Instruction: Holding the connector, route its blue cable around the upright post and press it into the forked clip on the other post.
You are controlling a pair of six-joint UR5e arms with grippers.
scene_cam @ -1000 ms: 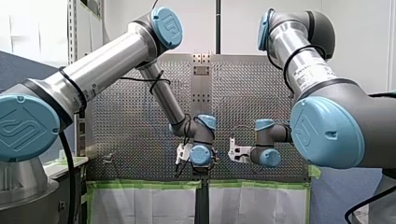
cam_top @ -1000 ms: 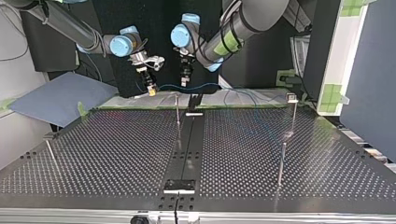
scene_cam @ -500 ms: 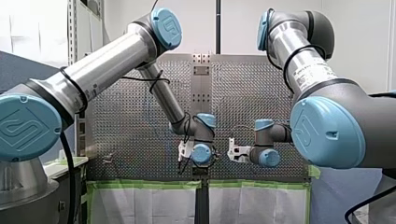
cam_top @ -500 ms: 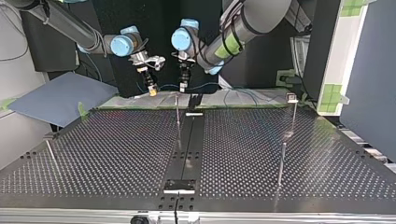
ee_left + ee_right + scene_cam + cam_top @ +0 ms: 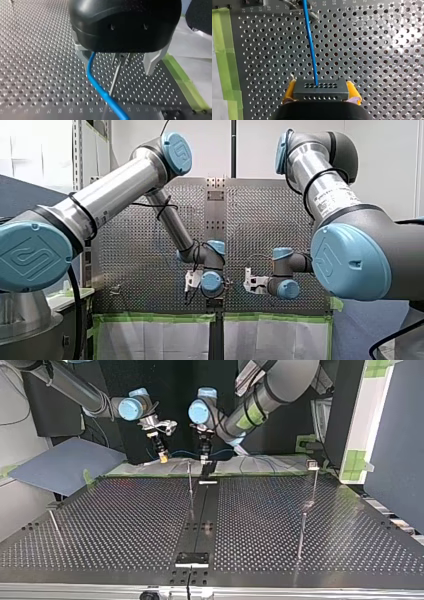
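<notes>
Early routing stage, judged from the layout: the cable is in hand but not yet round any post

Perforated table [image 5: 300,560]: shiny grey metal, closely drilled, carrying slender posts.

Grippers: at 11 o'clock of the table's middle in the top view, my right gripper [image 5: 321,92] is clamped by its yellow pads [image 5: 289,93] on the connector [image 5: 320,87]. At 12 o'clock my left gripper [image 5: 115,62] stands wide, its flat metal fingers [image 5: 151,58] apart, and the blue cable [image 5: 310,42] passes loose just inside one finger.

Posts: the upright post [image 5: 190,477] is a thin bright rod at 12 o'clock, near both grippers. A post with a small head [image 5: 313,467], probably the forked clip, stands well apart at 2 o'clock.

Cable: round, smooth, pliant, spanning gripper to gripper.

Connector: black rectangular block with two rows of small holes.

Next move, as judged: carry the cable round the upright post without snagging it, then lead it towards 2 o'clock
</notes>
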